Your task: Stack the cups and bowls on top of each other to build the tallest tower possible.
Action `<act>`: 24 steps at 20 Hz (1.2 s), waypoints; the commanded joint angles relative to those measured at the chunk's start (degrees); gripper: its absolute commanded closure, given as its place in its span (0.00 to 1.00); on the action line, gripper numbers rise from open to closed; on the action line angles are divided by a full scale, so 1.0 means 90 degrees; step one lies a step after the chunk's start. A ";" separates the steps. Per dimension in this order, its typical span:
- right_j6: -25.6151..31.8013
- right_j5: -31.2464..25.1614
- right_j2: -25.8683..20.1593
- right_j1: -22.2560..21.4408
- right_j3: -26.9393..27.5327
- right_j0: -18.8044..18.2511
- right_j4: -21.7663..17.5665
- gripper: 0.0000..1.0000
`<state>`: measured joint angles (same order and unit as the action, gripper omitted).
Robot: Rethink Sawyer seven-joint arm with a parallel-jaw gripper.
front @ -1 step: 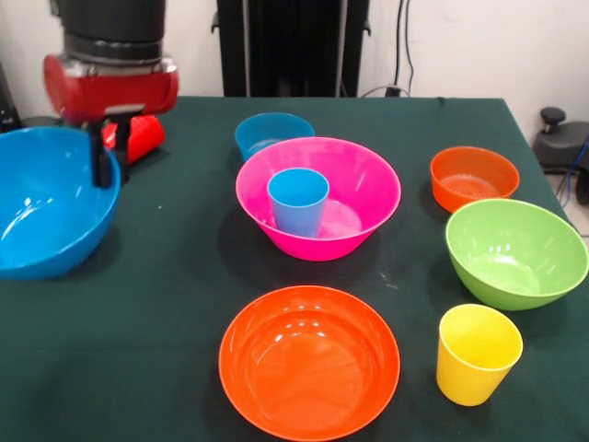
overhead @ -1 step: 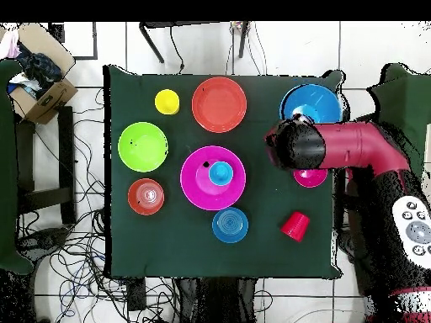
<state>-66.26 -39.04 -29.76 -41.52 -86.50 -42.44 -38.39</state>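
You're barely off the ground here. The only stacking done so far is the glossy light blue plastic cup (front @ -1 step: 298, 201) sitting upright inside the large pink plastic bowl (front @ -1 step: 368, 189) in the middle of the dark green worktop (front @ -1 step: 166, 276), so your tower is two pieces tall.

Everything else looks loose to me: the large orange bowl (front @ -1 step: 309, 362), the large green bowl (front @ -1 step: 515, 251), the yellow cup (front @ -1 step: 477, 354), the small orange bowl (front @ -1 step: 473, 178), the small blue bowl (front @ -1 step: 273, 134) just behind the pink one, and the red cup (front @ -1 step: 140, 137) lying on its side. None of these touch the pink bowl, so nearly the whole job is left.

The gripper (front @ -1 step: 103, 158) hangs at the rim of the large blue bowl (front @ -1 step: 51, 207), which is well off to the side of the tower. You get one dark finger over the rim in the front view, and it's clamped on the bowl wall.

The overhead view gives you the whole layout at once and shows the red arm (overhead @ -1 step: 353, 145) lying over the blue bowl's edge. It also shows a sliver of something pink (overhead @ -1 step: 310, 177) under the arm; can't tell what, and the front view doesn't show it at all. The front view tells you the light blue cup stands mouth up and the red cup is tipped over.
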 commanded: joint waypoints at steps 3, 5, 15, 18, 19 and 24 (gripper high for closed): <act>-0.2299 0.0922 0.0943 -0.0585 -0.1601 0.0635 0.0112 1.00; -0.2542 0.1074 0.1034 -0.0583 -0.1744 0.0744 0.0137 1.00; -0.3469 0.1643 0.1290 -0.0557 -0.2207 0.1230 0.0184 1.00; -0.3725 0.1663 0.1395 -0.0659 -0.2361 0.1400 0.0213 1.00; -0.3776 0.1656 0.1413 -0.0741 -0.2430 0.1436 0.0239 1.00; -0.3919 0.1474 0.1428 -0.1167 -0.2683 0.1617 0.0464 1.00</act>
<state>-92.65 -26.35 -18.55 -47.89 -105.69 -30.59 -36.82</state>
